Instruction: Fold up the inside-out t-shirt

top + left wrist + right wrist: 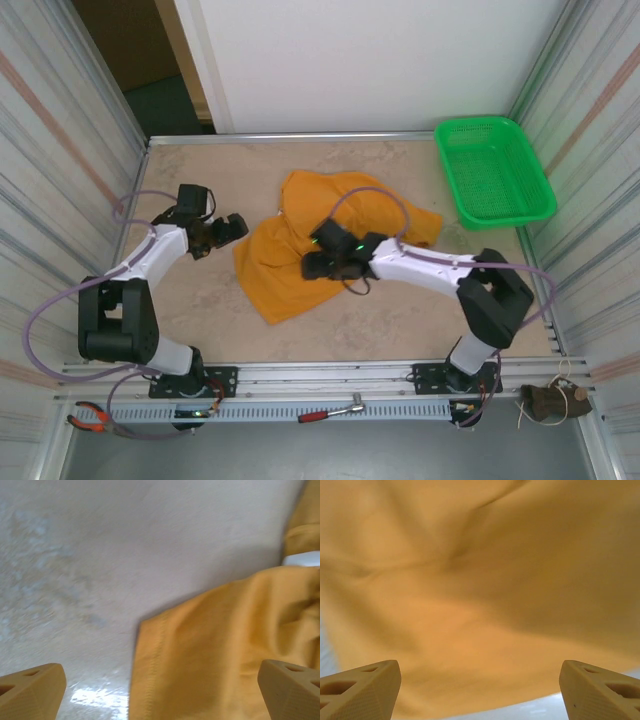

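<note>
While the shirt (272, 268) lies crumpled at frame centre, left claw (228, 228) and right claw (314, 264) hang spread, empty; no fold is made yet.

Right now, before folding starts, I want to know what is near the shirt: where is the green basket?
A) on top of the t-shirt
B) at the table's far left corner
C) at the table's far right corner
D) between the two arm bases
C: the green basket sits at the far right corner of the table, apart from the crumpled t-shirt mid-table.
</note>
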Tool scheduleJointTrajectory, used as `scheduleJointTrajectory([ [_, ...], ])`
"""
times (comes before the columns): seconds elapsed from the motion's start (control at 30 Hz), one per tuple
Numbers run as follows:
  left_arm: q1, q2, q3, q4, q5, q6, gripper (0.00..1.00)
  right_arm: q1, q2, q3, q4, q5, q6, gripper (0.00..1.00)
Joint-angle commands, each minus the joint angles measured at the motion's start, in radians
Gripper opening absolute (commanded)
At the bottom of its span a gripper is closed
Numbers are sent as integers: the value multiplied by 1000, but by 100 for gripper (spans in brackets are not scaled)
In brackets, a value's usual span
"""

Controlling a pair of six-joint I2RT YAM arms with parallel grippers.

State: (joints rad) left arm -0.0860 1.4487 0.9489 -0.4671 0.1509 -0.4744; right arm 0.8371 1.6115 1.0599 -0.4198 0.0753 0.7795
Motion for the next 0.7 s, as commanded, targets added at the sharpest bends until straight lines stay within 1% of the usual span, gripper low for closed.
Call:
scheduleJointTrajectory([
  [0.0,-18,-51,45,-22,57,35,99,-208,-131,-91,-57,64,18,83],
  [0.07,-62,-81,48,-25,39,41,99,-333,-175,-121,-82,55,-17,84],
  [0.13,-129,-116,43,-31,4,45,99,-443,-214,-141,-94,45,-44,84],
  [0.2,-211,-164,14,-47,-37,35,99,-554,-235,-157,-99,19,-66,85],
  [0.27,-293,-228,-40,-71,-94,-5,99,-634,-228,-160,-101,-24,-82,85],
  [0.37,-402,-374,-166,-104,-150,-119,99,-714,-208,-170,-90,-48,-95,83],
  [0.53,-545,-636,-374,-145,-164,-346,99,-820,-166,-192,-39,-81,-83,76],
  [0.6,-613,-706,-440,-142,-179,-439,98,-853,-153,-203,-14,-105,-73,73],
  [0.67,-687,-745,-500,-106,-205,-516,97,-877,-133,-206,6,-125,-63,70],
])
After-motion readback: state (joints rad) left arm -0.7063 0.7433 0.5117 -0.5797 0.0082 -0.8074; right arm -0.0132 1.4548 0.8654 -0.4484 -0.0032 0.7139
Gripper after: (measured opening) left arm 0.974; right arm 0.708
